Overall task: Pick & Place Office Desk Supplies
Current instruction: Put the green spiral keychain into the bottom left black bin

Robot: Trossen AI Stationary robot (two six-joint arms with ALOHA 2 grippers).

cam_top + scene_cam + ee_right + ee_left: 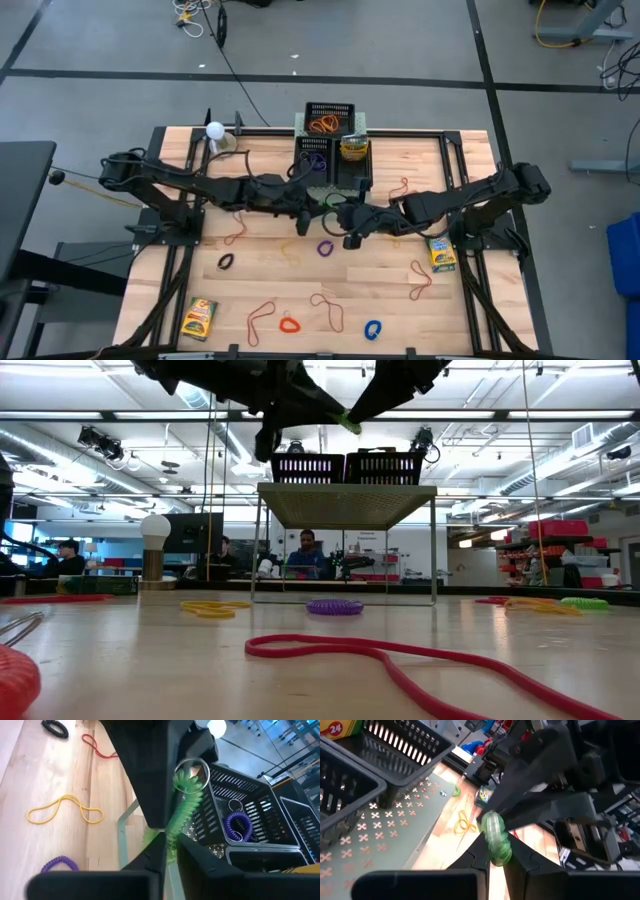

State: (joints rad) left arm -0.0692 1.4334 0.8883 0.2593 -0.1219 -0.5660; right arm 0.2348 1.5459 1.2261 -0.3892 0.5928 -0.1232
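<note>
Wooden table (300, 290) — crayon box (340, 727) reads "24".

A green coiled loop (181, 805) is held unstretched in the air (where the two grippers meet) beside the trays.

A grey floor (400, 40) crossed by dark lines is seen around the wooden surface (300, 290). Beyond it, ceiling light strips (560, 415), shelving (560, 550) at 3 o'clock and seated people (305, 555) are shown.
</note>
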